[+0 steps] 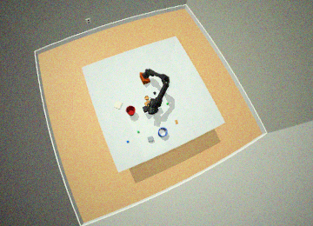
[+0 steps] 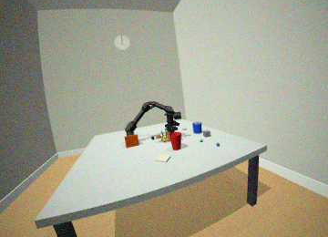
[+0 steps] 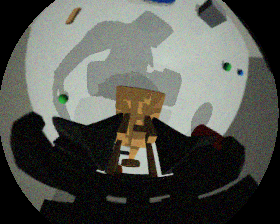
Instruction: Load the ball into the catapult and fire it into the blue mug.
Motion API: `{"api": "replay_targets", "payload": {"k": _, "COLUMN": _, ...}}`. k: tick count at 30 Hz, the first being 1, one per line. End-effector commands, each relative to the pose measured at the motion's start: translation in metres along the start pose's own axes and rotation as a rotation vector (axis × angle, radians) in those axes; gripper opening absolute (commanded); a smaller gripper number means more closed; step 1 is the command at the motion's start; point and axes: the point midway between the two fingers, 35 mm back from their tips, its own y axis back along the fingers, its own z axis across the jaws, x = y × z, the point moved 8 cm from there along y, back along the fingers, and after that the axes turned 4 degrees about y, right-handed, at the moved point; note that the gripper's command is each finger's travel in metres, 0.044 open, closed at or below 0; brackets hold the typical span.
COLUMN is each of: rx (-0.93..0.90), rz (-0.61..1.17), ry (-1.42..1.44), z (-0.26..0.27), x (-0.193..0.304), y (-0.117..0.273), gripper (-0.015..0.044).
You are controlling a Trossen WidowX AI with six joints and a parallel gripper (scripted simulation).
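Observation:
The tan wooden catapult [image 1: 147, 99] [image 2: 165, 136] [image 3: 140, 106] is between the fingers of my gripper [image 3: 138, 117], which is shut on its frame. Whether its base touches the table cannot be told. The blue mug [image 1: 163, 136] [image 2: 197, 128] stands upright, apart from the catapult; only its edge [image 3: 159, 1] shows at the top of the wrist view. A small dark ball [image 1: 154, 93] [image 2: 152, 137] lies near the catapult, on the arm-base side. The catapult's cup is partly hidden, and I cannot see a ball in it.
A red cup [image 1: 130, 110] [image 2: 176, 141] stands close beside the catapult. A grey cube [image 1: 150, 139] [image 3: 212, 15] is beside the mug. Green balls [image 1: 168, 103] [image 3: 227, 66], a blue ball [image 1: 128, 142], a tan block [image 1: 176, 122], a cream pad [image 1: 118, 105] and an orange box [image 2: 131, 140] are around.

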Motion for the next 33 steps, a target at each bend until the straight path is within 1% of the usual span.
{"api": "replay_targets", "payload": {"k": 1, "rx": 0.000, "rz": -0.003, "ry": 0.002, "z": 0.000, "x": 0.000, "y": 0.001, "gripper": 0.0184}}
{"api": "replay_targets", "payload": {"k": 8, "rx": 0.000, "rz": -0.003, "ry": 0.002, "z": 0.000, "x": -0.001, "y": 0.003, "gripper": 0.0367}}
{"api": "replay_targets", "payload": {"k": 9, "rx": 0.001, "rz": -0.003, "ry": 0.002, "z": -0.001, "x": -0.001, "y": 0.010, "gripper": 0.0394}}
{"api": "replay_targets", "payload": {"k": 11, "rx": 0.004, "rz": -0.002, "ry": 0.001, "z": -0.002, "x": -0.003, "y": 0.036, "gripper": 0.0440}}
{"api": "replay_targets", "payload": {"k": 14, "rx": 0.005, "rz": -0.001, "ry": 0.000, "z": -0.002, "x": -0.001, "y": 0.080, "gripper": 0.0440}}
{"api": "replay_targets", "payload": {"k": 16, "rx": 0.004, "rz": 0.000, "ry": 0.000, "z": -0.001, "x": 0.001, "y": 0.098, "gripper": 0.0440}}
{"api": "replay_targets", "payload": {"k": 18, "rx": 0.004, "rz": 0.000, "ry": 0.000, "z": 0.000, "x": 0.001, "y": 0.100, "gripper": 0.0440}}
{"api": "replay_targets", "payload": {"k": 19, "rx": 0.004, "rz": -0.012, "ry": -0.006, "z": -0.002, "x": 0.000, "y": 0.091, "gripper": 0.0440}}
{"api": "replay_targets", "payload": {"k": 23, "rx": 0.005, "rz": -0.015, "ry": -0.010, "z": -0.002, "x": 0.000, "y": 0.094, "gripper": 0.0440}}
{"api": "replay_targets", "payload": {"k": 27, "rx": 0.023, "rz": -0.059, "ry": -0.087, "z": 0.000, "x": 0.008, "y": 0.141, "gripper": 0.0440}}
{"api": "replay_targets", "payload": {"k": 29, "rx": 0.024, "rz": -0.062, "ry": -0.092, "z": 0.000, "x": 0.009, "y": 0.144, "gripper": 0.0440}}
{"api": "replay_targets", "payload": {"k": 30, "rx": 0.004, "rz": -0.034, "ry": -0.071, "z": -0.001, "x": 0.005, "y": 0.123, "gripper": 0.0414}}
{"api": "replay_targets", "payload": {"k": 33, "rx": 0.003, "rz": -0.032, "ry": -0.065, "z": 0.013, "x": 0.014, "y": 0.118, "gripper": 0.0335}}
